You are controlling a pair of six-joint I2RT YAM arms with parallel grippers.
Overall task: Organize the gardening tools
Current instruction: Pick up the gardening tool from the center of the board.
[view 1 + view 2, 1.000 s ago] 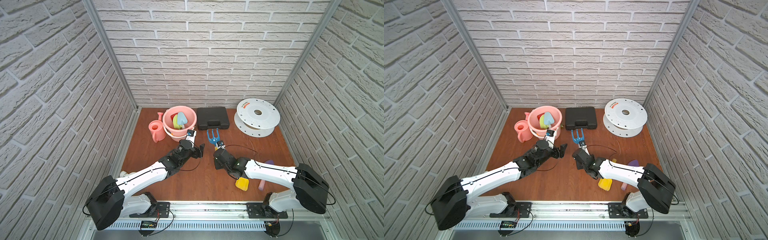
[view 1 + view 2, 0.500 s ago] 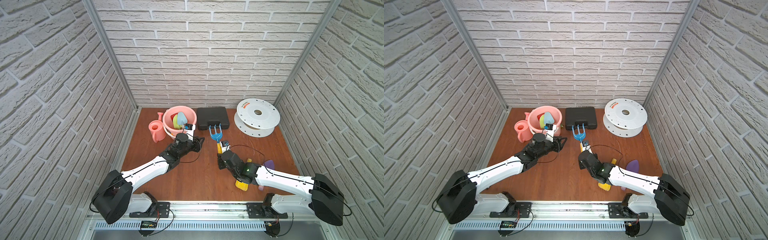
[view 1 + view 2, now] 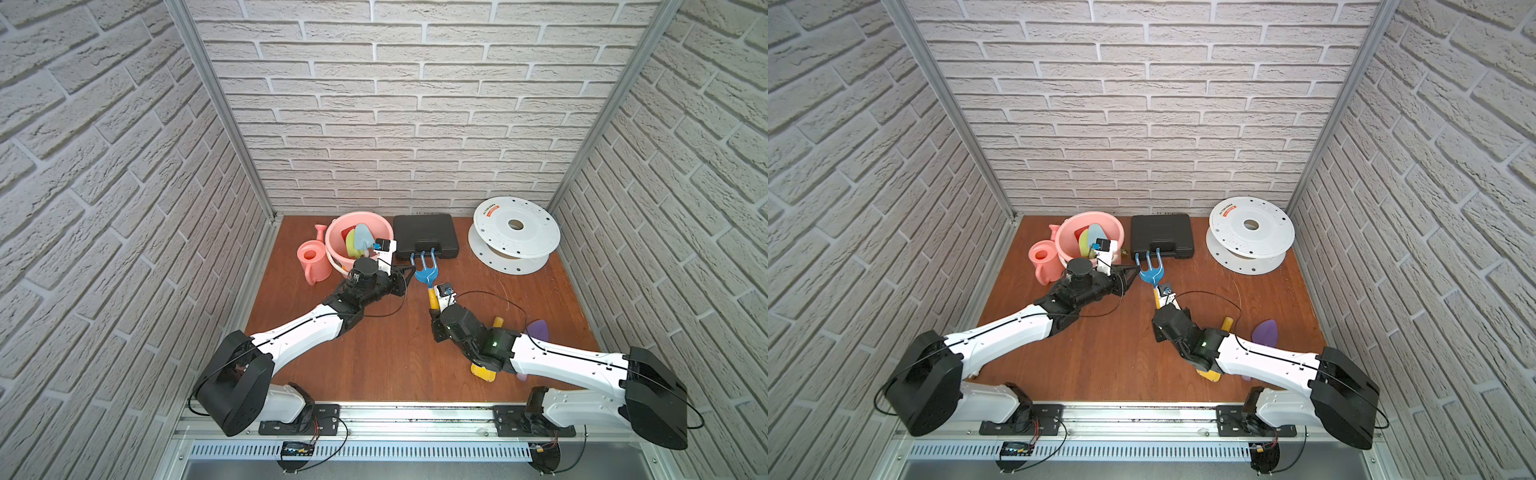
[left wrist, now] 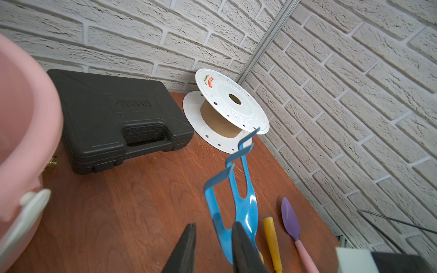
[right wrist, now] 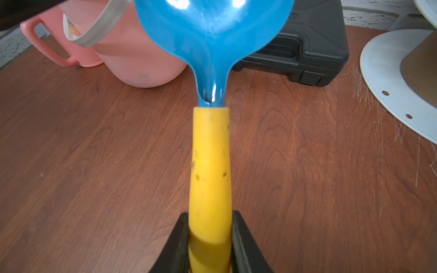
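1 rake (image 3: 426, 272) in front of case (image 3: 424, 232), handle clamped in right gripper (image 5: 210, 214). Left gripper (image 4: 214, 227) narrow at its head, grip unclear. 3 tools (image 3: 362, 237) in bucket (image 3: 330, 241), 1 watering can (image 3: 312, 262). Purple spade (image 3: 539, 330) and yellow spade (image 3: 484, 371) part-hidden under right arm (image 3: 561, 361).

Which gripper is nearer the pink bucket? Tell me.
Left. The left gripper sits close beside the pink bucket; the right gripper, clamping the blue rake's yellow handle, is farther off toward mid-table.
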